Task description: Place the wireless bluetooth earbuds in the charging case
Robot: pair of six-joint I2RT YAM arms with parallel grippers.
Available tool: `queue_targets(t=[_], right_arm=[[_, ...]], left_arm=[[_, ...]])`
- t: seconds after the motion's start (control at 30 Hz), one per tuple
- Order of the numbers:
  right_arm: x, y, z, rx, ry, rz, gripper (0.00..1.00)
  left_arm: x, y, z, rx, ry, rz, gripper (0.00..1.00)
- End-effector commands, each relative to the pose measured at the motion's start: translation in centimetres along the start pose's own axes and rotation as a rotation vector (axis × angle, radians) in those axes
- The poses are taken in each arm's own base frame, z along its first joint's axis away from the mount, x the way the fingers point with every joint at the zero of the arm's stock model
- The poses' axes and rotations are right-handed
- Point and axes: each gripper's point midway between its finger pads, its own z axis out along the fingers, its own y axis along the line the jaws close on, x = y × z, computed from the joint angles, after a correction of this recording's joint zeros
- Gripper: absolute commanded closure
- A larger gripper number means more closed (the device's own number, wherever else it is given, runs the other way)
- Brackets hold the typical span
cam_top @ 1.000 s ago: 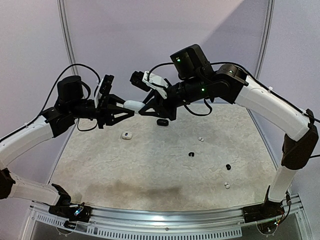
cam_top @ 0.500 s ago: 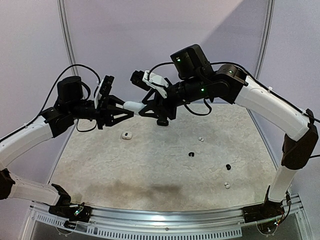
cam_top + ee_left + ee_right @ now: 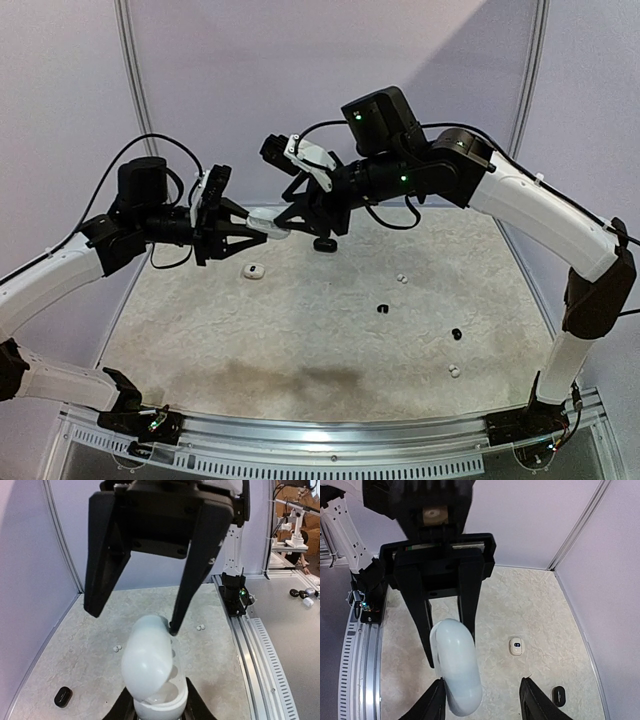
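Note:
My left gripper (image 3: 258,224) is shut on the base of a white oval charging case (image 3: 150,665), held in the air above the table. The case's lid stands ajar, and empty sockets show inside. My right gripper (image 3: 484,702) is open. The case (image 3: 455,665) lies close by its left finger, and one fingertip (image 3: 172,626) touches the case's far rim. The earbuds lie loose on the table: a white one (image 3: 400,278), two black ones (image 3: 381,308) (image 3: 456,334) and another white one (image 3: 453,370).
A second small white case (image 3: 253,271) and a black case (image 3: 324,244) lie on the mat below the grippers. White walls stand at the back and sides. A metal rail (image 3: 330,440) runs along the near edge.
The right gripper's jaws have spread apart and let go of the white case. The left gripper has dipped a little with the case, which now tilts downward.

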Motion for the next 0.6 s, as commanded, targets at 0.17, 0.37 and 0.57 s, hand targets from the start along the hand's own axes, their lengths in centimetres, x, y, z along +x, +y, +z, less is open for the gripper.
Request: queue_targets(t=[0.17, 0.37, 0.57], right_arm=[[0.9, -1.7, 1.1, 0.027, 0.005, 0.060, 0.50], [2.1, -2.7, 1.8, 0.036, 0.031, 0.106, 0.54], [2.9, -3.4, 2.3, 0.031, 0.042, 0.154, 0.55]], left_arm=[[0.8, -1.1, 0.0, 0.014, 0.028, 0.056, 1.00], [0.1, -1.8, 0.0, 0.048, -0.010, 0.037, 1.00], [-0.2, -1.6, 0.2, 0.043, -0.059, 0.019, 1.00]])
